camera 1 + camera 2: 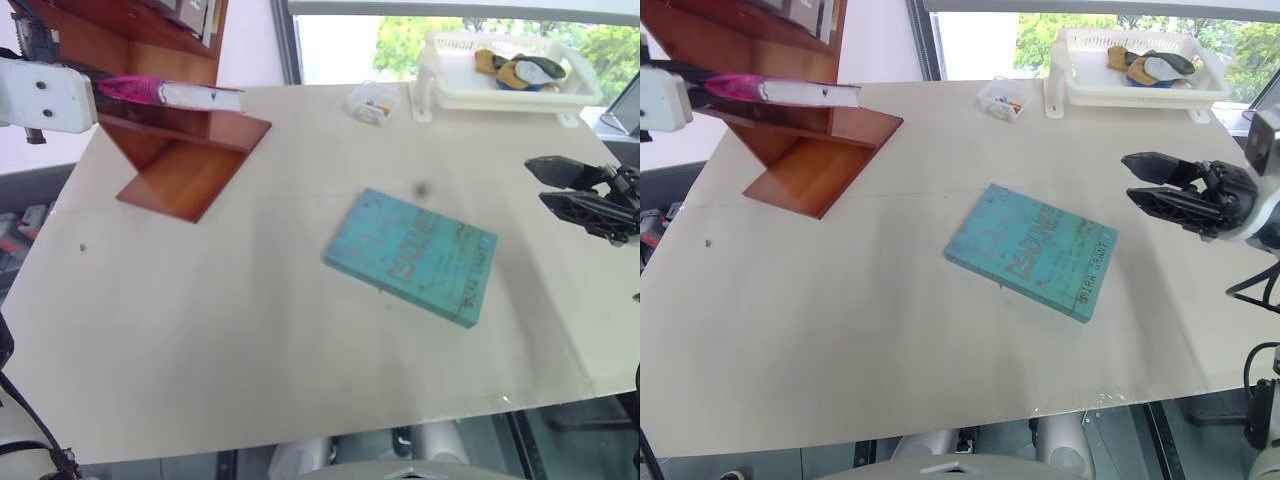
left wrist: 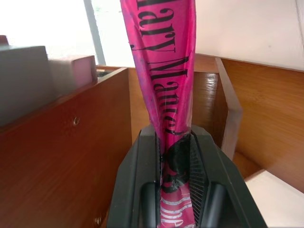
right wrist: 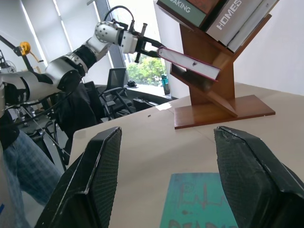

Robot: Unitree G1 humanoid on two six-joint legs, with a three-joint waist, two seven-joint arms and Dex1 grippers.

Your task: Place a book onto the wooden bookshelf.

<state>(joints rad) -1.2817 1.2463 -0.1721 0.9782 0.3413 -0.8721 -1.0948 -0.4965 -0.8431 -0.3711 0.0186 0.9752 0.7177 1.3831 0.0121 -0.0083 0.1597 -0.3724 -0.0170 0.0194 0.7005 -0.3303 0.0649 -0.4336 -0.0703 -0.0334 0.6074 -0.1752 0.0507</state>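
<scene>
Left pincer (image 3: 142, 45) clamped on the book (image 1: 175, 94), long axis pointing three o'clock into the wooden bookshelf (image 1: 185, 165); right pincer (image 1: 1160, 185) apart, idle.

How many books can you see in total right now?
5: the pink book held in the left claw at the wooden bookshelf, the teal book flat on the table, and three shelved books. More may be hidden.

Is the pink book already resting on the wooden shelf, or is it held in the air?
Held in the air. The left gripper is shut on the pink book, which slants beside the wooden shelf; contact cannot be told.
</scene>
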